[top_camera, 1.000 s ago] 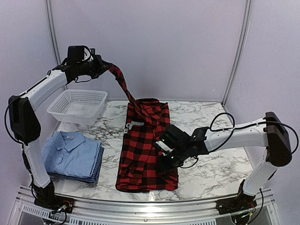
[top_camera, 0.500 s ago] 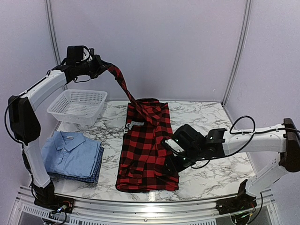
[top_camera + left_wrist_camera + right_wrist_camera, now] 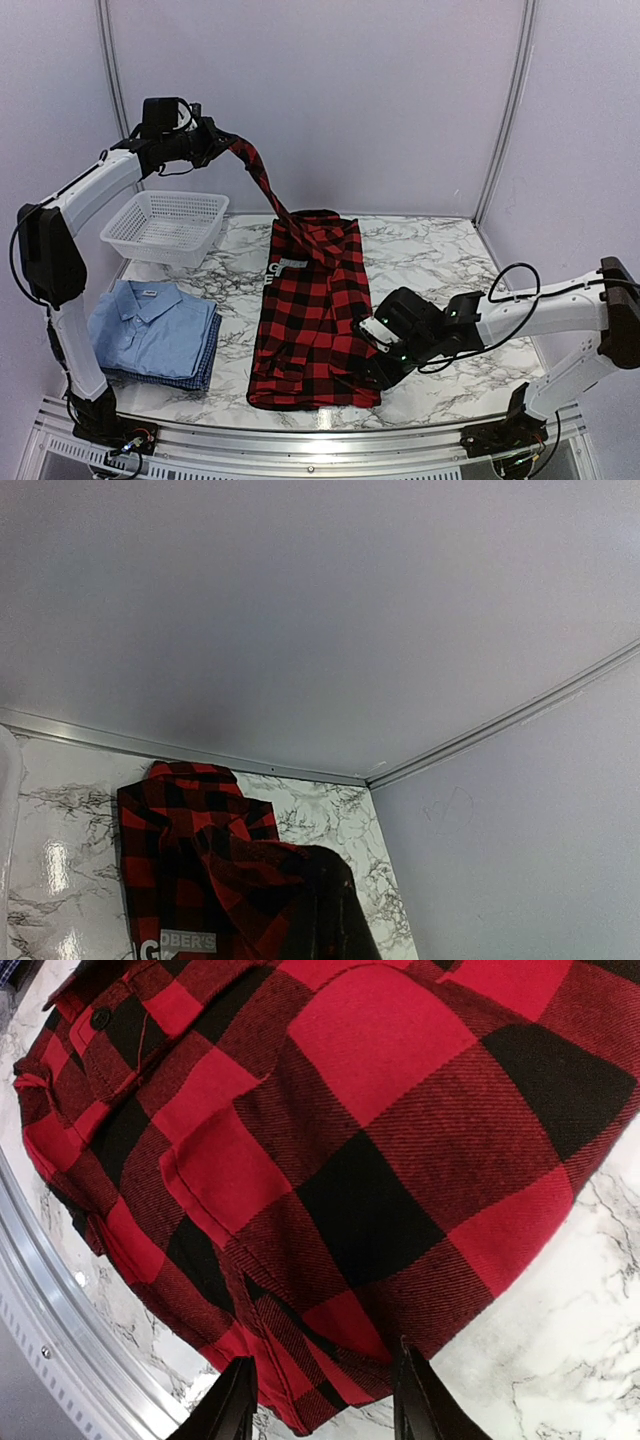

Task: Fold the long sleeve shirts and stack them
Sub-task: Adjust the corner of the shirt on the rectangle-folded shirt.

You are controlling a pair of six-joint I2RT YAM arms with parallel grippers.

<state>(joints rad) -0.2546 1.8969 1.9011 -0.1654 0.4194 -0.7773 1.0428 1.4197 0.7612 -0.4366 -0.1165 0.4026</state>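
The red-and-black plaid shirt (image 3: pixel 305 320) lies flat in the middle of the table, white lettering (image 3: pixel 187 942) showing. One sleeve (image 3: pixel 262 180) is pulled up and to the back left, with my left gripper (image 3: pixel 222 140) shut on its end high above the basket; its fingers show dark at the bottom of the left wrist view. My right gripper (image 3: pixel 372 374) is open, low at the shirt's near right corner, and the hem (image 3: pixel 300 1400) lies between its fingertips (image 3: pixel 235 1405). A folded light blue shirt (image 3: pixel 150 325) rests on a blue checked one (image 3: pixel 203 375) at the front left.
A white mesh basket (image 3: pixel 168 226) stands at the back left under the raised left arm. The table's metal front rail (image 3: pixel 60 1350) runs close to the right gripper. Bare marble (image 3: pixel 440 260) shows to the right of the plaid shirt.
My right gripper has opened and slid off the shirt's right side toward its near right corner. The left arm still holds the sleeve up, unmoved.
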